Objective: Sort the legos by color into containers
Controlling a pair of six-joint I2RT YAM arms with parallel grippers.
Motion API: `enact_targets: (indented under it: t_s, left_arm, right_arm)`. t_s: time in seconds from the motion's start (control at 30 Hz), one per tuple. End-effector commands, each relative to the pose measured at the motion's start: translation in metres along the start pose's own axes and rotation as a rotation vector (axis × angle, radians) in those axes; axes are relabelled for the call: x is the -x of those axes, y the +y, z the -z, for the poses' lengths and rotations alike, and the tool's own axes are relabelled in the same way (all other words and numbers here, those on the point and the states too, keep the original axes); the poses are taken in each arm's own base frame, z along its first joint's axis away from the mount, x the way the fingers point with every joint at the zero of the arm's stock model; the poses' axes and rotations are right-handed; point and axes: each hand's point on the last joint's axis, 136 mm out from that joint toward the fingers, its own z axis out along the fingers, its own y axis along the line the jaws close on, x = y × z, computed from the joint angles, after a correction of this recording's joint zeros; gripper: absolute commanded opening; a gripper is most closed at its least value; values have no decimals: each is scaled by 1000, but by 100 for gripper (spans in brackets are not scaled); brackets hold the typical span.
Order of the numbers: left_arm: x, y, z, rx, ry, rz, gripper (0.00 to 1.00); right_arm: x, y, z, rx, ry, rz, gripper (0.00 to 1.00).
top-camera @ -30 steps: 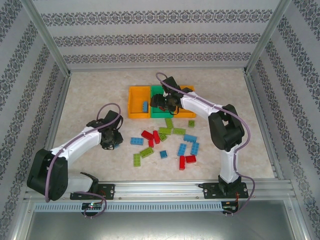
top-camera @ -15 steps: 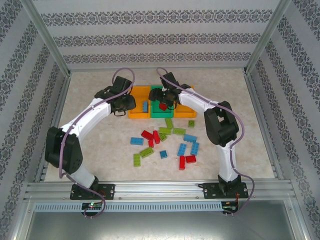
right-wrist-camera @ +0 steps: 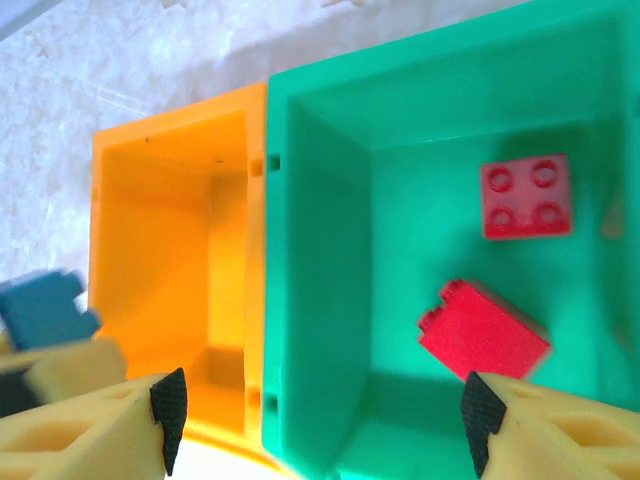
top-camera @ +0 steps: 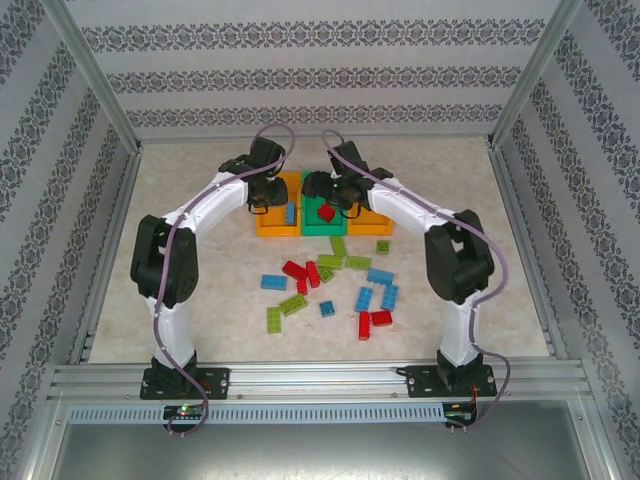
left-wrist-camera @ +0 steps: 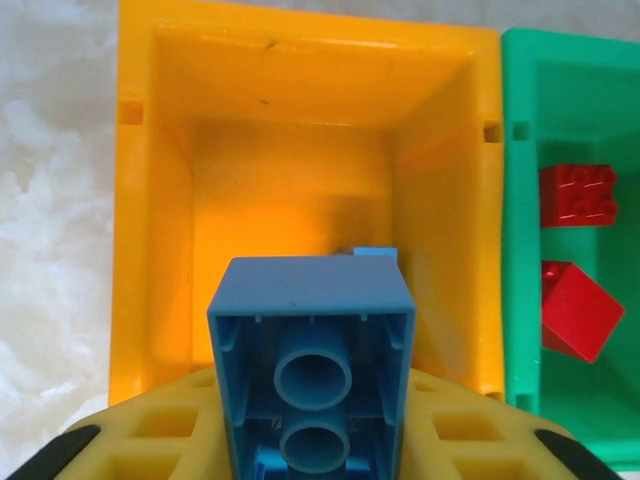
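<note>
Legos (top-camera: pixel 312 273) barely sorted: two red in green bin (right-wrist-camera: pixel 320 250), one blue in left orange bin (left-wrist-camera: pixel 150 230). Leaves most loose on table (top-camera: pixel 480 250), near side of bins. Blue brick (left-wrist-camera: pixel 311 330) clamped in left gripper (left-wrist-camera: pixel 312 455) above orange bin; right gripper (right-wrist-camera: pixel 318 430) spread wide over green.

You have two arms, left arm (top-camera: pixel 205 205) and right arm (top-camera: pixel 400 205): white tubular links, black joint housings, and on each a mauve-grey cable (top-camera: pixel 272 132) arching over the wrist. Your black base plates (top-camera: pixel 185 382) sit on an aluminium rail (top-camera: pixel 320 375). Left gripper (left-wrist-camera: pixel 310 440) and right gripper (right-wrist-camera: pixel 325 412): yellow fingers (right-wrist-camera: pixel 80 420) with moulded rectangular pockets and black trim.
</note>
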Motion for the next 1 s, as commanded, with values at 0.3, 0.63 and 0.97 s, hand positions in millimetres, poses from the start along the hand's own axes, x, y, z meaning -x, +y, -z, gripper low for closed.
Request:
enact_targets:
  t_s: [0.3,0.63,0.97]
  left_arm:
    - [1,3,15,17,9,-6,75]
    - [-6,-10,51,-78,-88,-20,94]
    - [-28,4,53,-62,-87,-13,98]
  right_arm:
    - [-78,-105,79,-348,73,58,77]
    - [-144,-154,106,-481,170,1,82]
    - [-167,-167,108,-520,190,-89,91]
